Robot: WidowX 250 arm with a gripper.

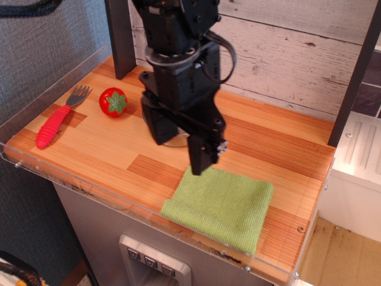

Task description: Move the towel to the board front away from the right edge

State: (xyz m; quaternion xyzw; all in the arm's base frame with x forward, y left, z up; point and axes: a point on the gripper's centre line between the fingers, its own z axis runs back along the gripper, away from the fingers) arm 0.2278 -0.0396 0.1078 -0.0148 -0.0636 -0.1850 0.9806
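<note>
Bare board (119,152) left of towel (220,205), tomato (113,101) behind

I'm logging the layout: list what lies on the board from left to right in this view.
Red-handled fork → tomato → gripper, raised above the board and hiding most of the steel pan → green towel, flat at the front edge.

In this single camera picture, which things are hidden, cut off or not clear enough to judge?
- Steel pan: almost all hidden behind the gripper; only a sliver shows.
- Gripper: whether its jaws are open or shut cannot be told from this angle.
- Board: its back left corner is covered by the dark post.
- Arm: cut off by the top edge.
- Towel: back left corner slightly covered by the gripper's fingertip.
</note>
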